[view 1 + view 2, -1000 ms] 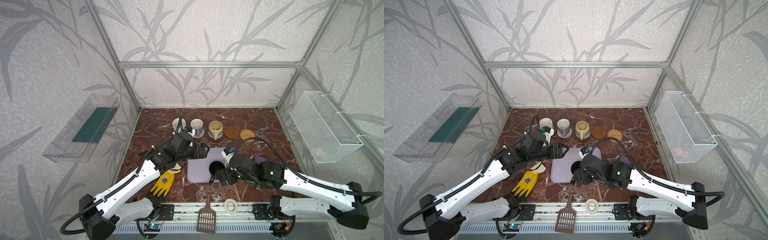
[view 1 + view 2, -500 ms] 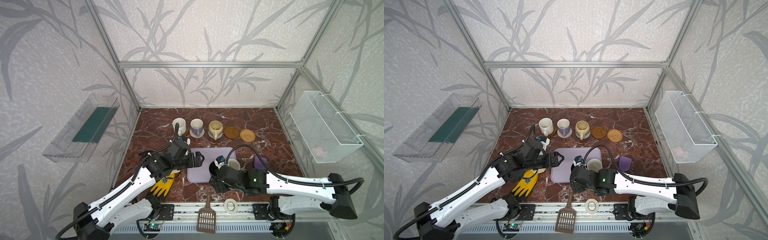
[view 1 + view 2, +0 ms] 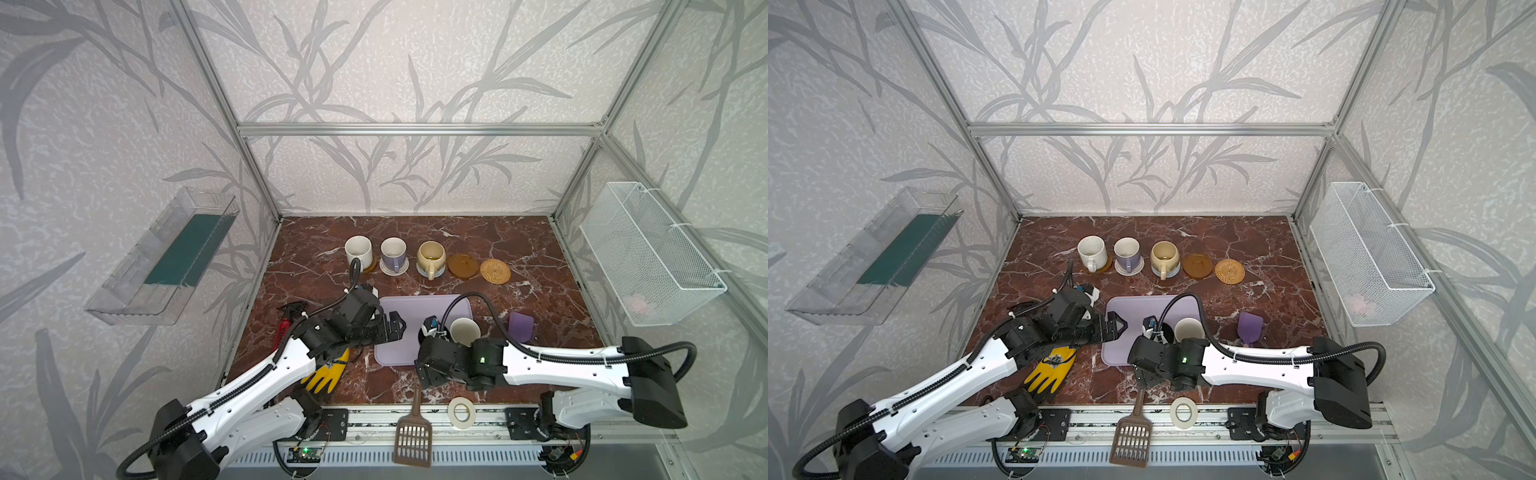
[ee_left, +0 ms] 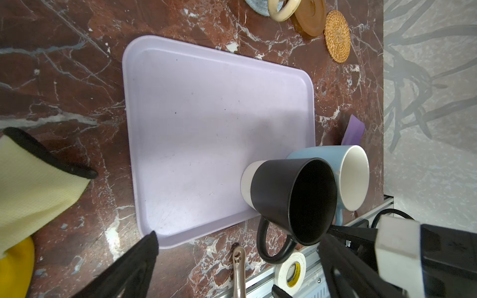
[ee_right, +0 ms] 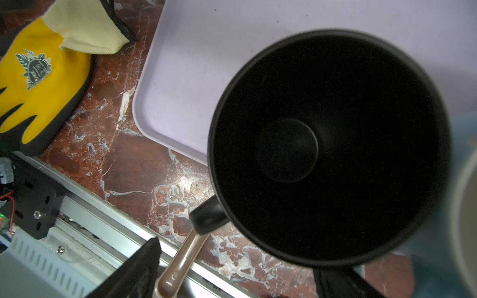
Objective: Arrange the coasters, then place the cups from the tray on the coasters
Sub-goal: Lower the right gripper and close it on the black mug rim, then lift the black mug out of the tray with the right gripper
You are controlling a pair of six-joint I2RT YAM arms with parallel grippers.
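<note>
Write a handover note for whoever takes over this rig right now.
Left gripper open over the tray, left side. Right gripper open at the black mug, which stands beside the light blue mug at the tray's near right corner.
Done: five coasters in a row; off-white mug, lavender mug, beige-yellow mug on three.
Left: both tray mugs onto the amber coaster and rattan coaster.

Red-brown, white-veined marble table (image 3: 532,249)
Lavender tray (image 4: 206,129), black cup (image 4: 273,191), light-blue cup (image 4: 315,152) white inside, tan woven coaster (image 4: 336,36).
</note>
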